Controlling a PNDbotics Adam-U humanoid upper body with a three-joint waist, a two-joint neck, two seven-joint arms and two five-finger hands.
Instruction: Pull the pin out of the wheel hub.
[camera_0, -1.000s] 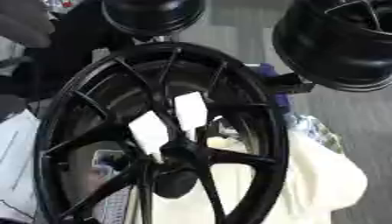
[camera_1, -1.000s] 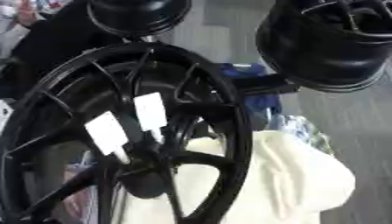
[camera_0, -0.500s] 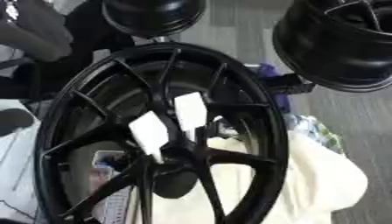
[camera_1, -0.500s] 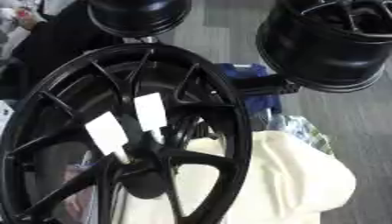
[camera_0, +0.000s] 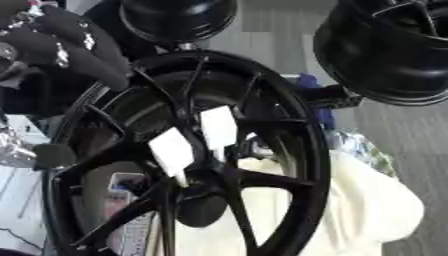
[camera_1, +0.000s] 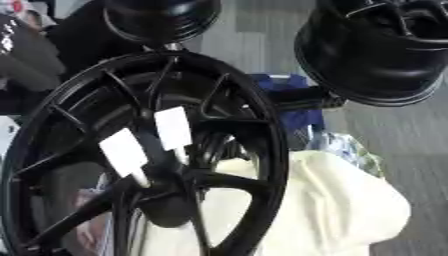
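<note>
left eye view first: a large black multi-spoke alloy wheel hub (camera_0: 188, 155) is seen lying face up, filling the middle of the frame, its rim tilted a little. two white rectangular tags (camera_0: 194, 137) are seen near the centre, side by side on the spokes, each narrowing to a thin stem that runs down toward the round black centre cap (camera_0: 203, 210). whether one of these is the pin cannot be told. a cream-coloured crumpled cloth (camera_0: 350, 210) is spread behind and to the right of the hub, touching its lower rim. at the upper left, the robot's black left hand (camera_0: 66, 42) is brought in over the hub's upper left rim, with silver glints on it; whether its fingers are curled or straight cannot be made out. a second black wheel rim (camera_0: 385, 50) is placed at the upper right, apart from the main hub, and a smaller black round wheel part (camera_0: 179, 20) is set at the top centre just above the hub's rim. a blue object (camera_0: 315, 100) is glimpsed between the hub and the upper right rim.

right eye view now: the same scene is shown. only a dark edge of the left hand (camera_1: 26, 50) is caught at the upper left. the grey striped floor (camera_1: 262, 40) is visible between the two upper rims. the right hand is not seen in either view.
</note>
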